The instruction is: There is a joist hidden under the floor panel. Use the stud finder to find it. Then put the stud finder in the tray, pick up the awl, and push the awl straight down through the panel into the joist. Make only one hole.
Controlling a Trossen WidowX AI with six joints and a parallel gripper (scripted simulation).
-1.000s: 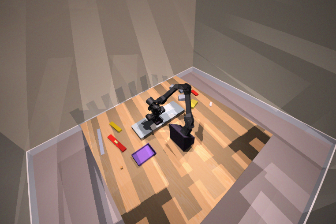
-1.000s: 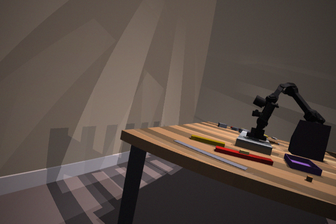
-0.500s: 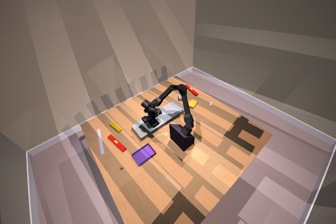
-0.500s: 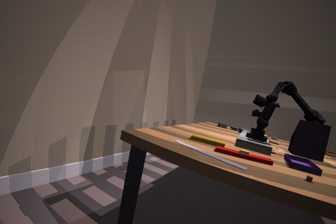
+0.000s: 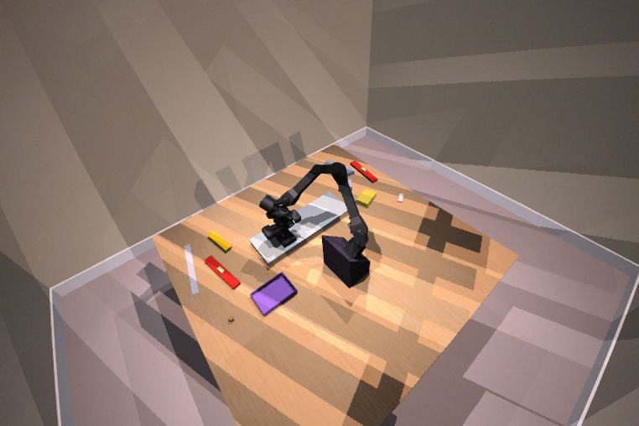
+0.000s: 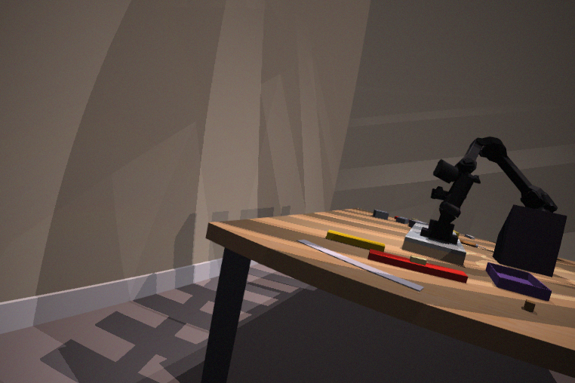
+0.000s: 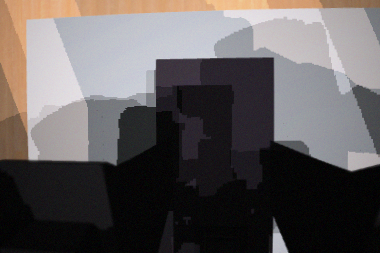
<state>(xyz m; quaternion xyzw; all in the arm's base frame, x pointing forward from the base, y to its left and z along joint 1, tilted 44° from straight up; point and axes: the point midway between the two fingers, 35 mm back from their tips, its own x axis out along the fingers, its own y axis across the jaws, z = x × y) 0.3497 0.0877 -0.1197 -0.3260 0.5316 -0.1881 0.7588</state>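
Note:
My gripper point(image 5: 283, 233) point(image 6: 442, 225) point(image 7: 214, 143) points down, shut on the stud finder point(image 5: 287, 240) point(image 6: 436, 234) point(image 7: 252, 117), a dark block. The block appears to rest flat on the pale grey floor panel point(image 5: 265, 251) point(image 6: 415, 245) point(image 7: 130, 42), towards the panel's left end in the top view. No green light shows on the block in the wrist view. The purple tray point(image 5: 273, 294) point(image 6: 520, 286) is empty, in front of the panel. A thin orange-brown thing point(image 6: 468, 243) lies beyond the panel; I cannot tell whether it is the awl. The joist is hidden.
A red bar point(image 5: 231, 279) point(image 6: 441, 272), a yellow bar point(image 5: 219, 241) point(image 6: 355, 240), a pale strip point(image 5: 191, 268) point(image 6: 362, 265) and a small brown cube point(image 5: 231, 319) point(image 6: 529, 305) lie around the tray's side. A yellow block point(image 5: 366, 197) and another red bar point(image 5: 370, 175) lie beyond the arm.

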